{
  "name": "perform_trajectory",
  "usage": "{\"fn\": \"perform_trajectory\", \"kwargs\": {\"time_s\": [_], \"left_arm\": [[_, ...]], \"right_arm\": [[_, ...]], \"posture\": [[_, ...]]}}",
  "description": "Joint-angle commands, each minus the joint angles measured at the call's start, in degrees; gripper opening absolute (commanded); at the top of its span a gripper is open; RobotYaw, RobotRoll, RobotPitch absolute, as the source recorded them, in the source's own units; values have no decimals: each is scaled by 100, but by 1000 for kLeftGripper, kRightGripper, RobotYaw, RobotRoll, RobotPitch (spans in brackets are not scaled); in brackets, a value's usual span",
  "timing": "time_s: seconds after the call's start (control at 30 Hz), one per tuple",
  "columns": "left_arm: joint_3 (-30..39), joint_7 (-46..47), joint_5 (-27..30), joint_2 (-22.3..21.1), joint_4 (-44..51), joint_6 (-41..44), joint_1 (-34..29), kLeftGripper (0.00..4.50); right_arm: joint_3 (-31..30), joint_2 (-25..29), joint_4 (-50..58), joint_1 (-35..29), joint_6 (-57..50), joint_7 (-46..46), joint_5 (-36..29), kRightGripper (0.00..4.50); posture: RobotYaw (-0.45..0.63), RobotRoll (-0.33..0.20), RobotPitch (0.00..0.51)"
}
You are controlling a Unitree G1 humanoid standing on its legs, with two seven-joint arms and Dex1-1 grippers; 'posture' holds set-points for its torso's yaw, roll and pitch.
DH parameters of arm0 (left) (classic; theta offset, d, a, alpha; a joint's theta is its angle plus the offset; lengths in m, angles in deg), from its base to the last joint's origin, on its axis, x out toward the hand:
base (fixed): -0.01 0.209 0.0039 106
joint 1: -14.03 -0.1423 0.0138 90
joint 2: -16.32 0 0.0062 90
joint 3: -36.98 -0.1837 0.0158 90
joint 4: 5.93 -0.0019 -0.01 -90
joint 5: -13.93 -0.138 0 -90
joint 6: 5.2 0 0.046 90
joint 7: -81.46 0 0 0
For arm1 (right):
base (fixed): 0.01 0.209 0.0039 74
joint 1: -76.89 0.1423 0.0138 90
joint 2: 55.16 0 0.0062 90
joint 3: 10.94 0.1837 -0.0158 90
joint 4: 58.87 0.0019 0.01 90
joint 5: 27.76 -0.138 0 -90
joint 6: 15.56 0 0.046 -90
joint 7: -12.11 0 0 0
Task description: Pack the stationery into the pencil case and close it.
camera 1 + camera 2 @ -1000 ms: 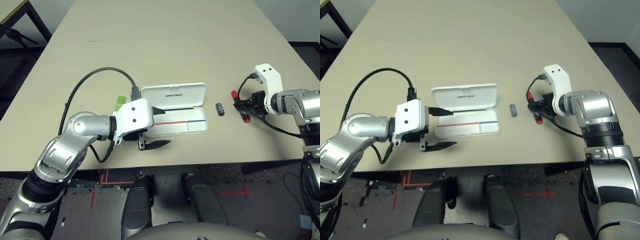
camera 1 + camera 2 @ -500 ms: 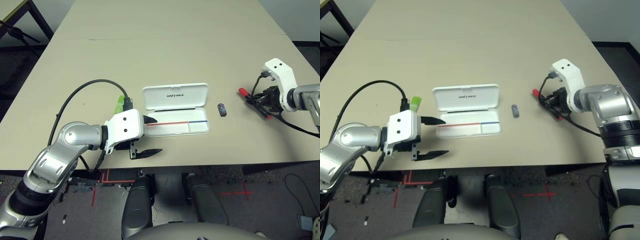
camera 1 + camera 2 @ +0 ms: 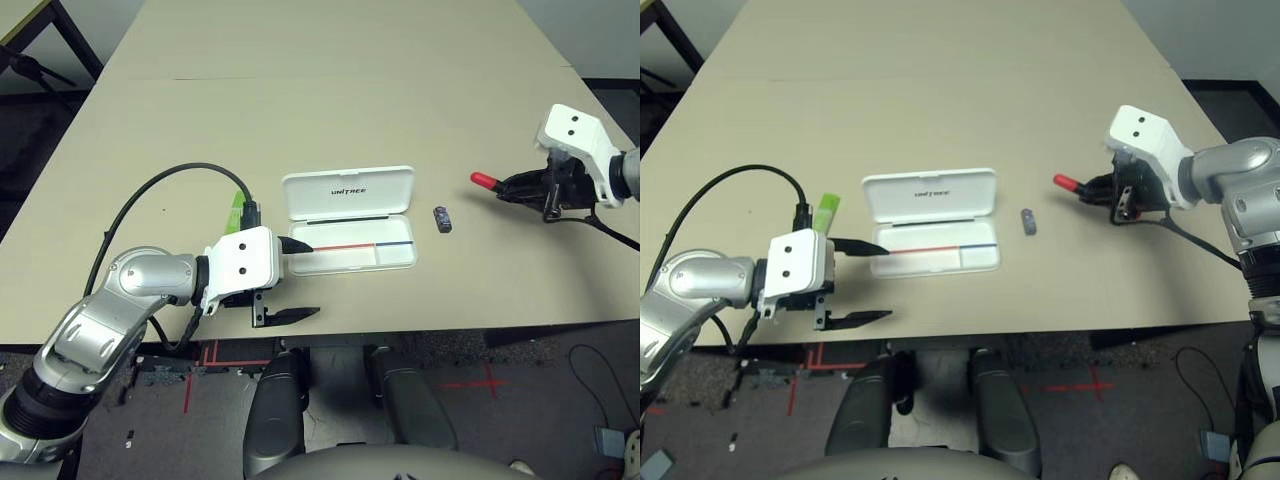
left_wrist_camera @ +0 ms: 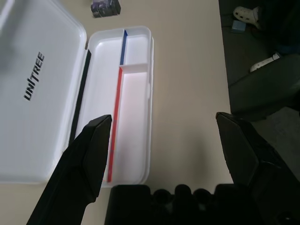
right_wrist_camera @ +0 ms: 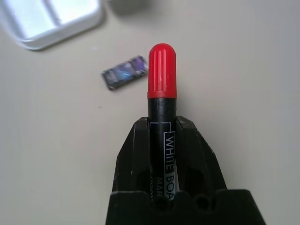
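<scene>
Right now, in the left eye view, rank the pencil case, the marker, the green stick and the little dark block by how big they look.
1. Pencil case, lying open, by far the largest.
2. Marker and green stick: unsure, since the right claw covers most of the marker and the left arm hides part of the stick.
3. Dark block, smallest.

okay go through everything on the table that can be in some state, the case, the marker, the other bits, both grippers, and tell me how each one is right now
Pencil case: lid open, lying flat, tray empty.
Marker: red cap on, held off the table.
Green stick: lying on the table beside the case.
Small dark block: loose on the table.
Left gripper: fingers open, holding nothing.
Right gripper: fingers shut on the marker.
</scene>
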Motion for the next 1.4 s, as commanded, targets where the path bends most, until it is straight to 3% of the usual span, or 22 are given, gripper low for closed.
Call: {"fn": "perform_trajectory", "kwargs": {"time_s": [0.03,0.53,0.73,1.4], "left_arm": [[-104,-124,-8,-12,-237,-51,78,4500],[-215,21,-133,-5,-132,61,86,4500],[-135,64,-127,-58,-20,47,-83,4500],[-107,400,-86,-82,529,391,-348,4500]], "right_arm": [[-38,37,452,-19,-33,415,-156,497],[-217,-900,1615,-213,-201,91,-300,497],[-356,-1584,1740,-287,-187,-186,-370,497],[-1202,-2616,866,404,808,-377,395,497]], "posture": [[-4,0,201],[25,0,196],[41,0,191],[83,0,192]]}}
